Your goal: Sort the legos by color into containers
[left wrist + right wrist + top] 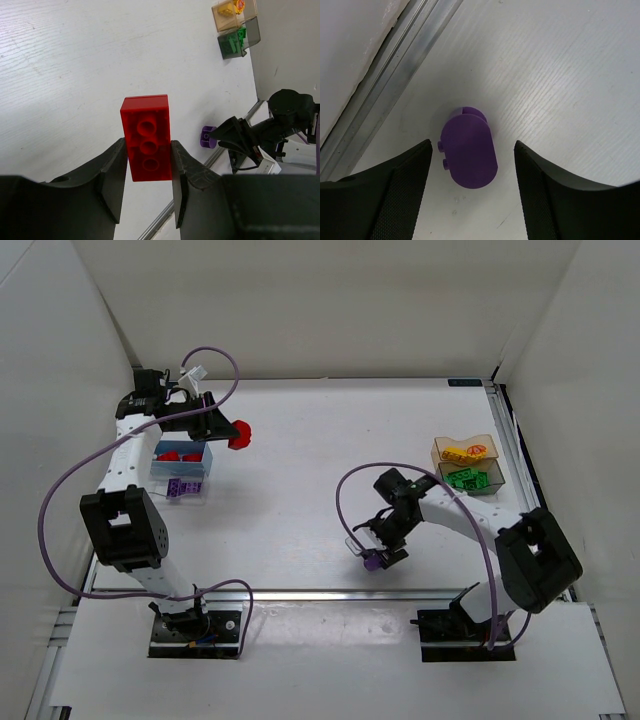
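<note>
My left gripper (222, 430) is shut on a red lego (238, 434) and holds it in the air just right of the blue container (180, 469), which holds red legos. In the left wrist view the red lego (146, 137) sits upright between the fingers. A clear container (197, 496) with purple legos stands in front of the blue one. My right gripper (385, 545) is open, its fingers either side of a rounded purple lego (469, 150) lying on the table (374, 561). The tan-amber container (440, 448) holds yellow legos. The dark-clear container (496, 481) holds green ones.
An aluminium rail (330, 593) runs along the near table edge, close beside the purple lego (385, 80). White walls enclose the left, back and right sides. Purple cables loop from both arms. The left wrist view shows the amber container (218, 11) and the dark container (254, 35) far off.
</note>
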Robot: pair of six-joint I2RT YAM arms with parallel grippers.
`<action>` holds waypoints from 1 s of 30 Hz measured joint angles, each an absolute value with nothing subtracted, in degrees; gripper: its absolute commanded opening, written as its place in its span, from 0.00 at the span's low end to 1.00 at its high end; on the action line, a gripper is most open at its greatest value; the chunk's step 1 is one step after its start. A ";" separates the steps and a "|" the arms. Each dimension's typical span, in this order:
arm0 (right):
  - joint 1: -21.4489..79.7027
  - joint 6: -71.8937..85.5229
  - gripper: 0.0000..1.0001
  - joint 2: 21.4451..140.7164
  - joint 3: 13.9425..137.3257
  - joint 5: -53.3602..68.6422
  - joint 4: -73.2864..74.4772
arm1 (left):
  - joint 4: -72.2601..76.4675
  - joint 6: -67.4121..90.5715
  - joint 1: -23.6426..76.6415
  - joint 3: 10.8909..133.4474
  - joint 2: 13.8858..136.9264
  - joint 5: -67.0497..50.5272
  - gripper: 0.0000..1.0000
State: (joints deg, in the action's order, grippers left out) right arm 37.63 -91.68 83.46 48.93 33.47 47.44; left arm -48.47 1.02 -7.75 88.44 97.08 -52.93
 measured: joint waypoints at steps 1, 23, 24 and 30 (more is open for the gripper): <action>37.85 -91.68 0.68 83.81 48.93 33.45 47.33 | -48.47 1.02 -7.75 88.44 97.08 -52.93 0.23; 38.65 -89.32 0.08 87.33 49.65 33.41 45.19 | -50.26 -0.69 -7.75 89.82 98.21 -52.69 0.23; 38.63 -88.71 0.06 87.74 50.17 33.50 45.04 | -50.28 -0.69 -7.75 89.97 98.21 -52.66 0.23; 38.41 -81.32 0.02 91.66 57.93 34.89 43.42 | -50.52 -0.56 -7.75 90.26 97.60 -52.42 0.22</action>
State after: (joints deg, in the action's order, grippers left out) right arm 38.41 -81.32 91.66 57.93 34.89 43.42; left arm -50.52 -0.56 -7.75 90.26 97.60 -52.42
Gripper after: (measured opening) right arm 0.503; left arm 0.470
